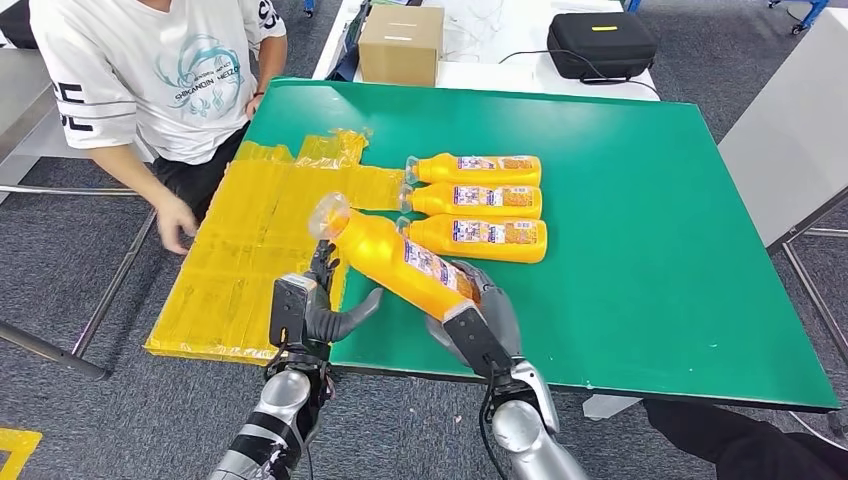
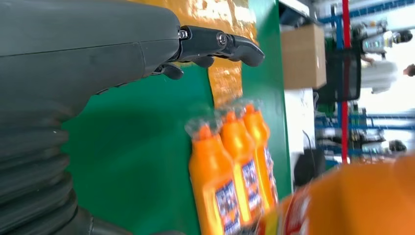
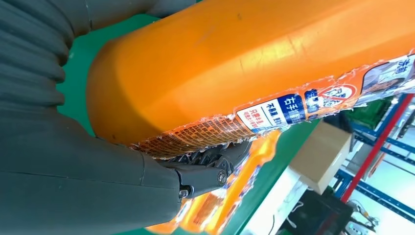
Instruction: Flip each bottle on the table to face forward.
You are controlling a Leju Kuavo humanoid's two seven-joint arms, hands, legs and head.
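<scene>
Fingers of right hand around tilted orange bottle; left hand spread, empty.

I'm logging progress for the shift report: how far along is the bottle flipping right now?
Done so far, by the look of it: three bottles lie side by side on the green table with labels facing up. In hand: the right hand grips a fourth bottle by its base, raised and tilted, while the left hand is open near its neck. Left: setting this bottle down beside the others. I see no further bottles waiting.
</scene>
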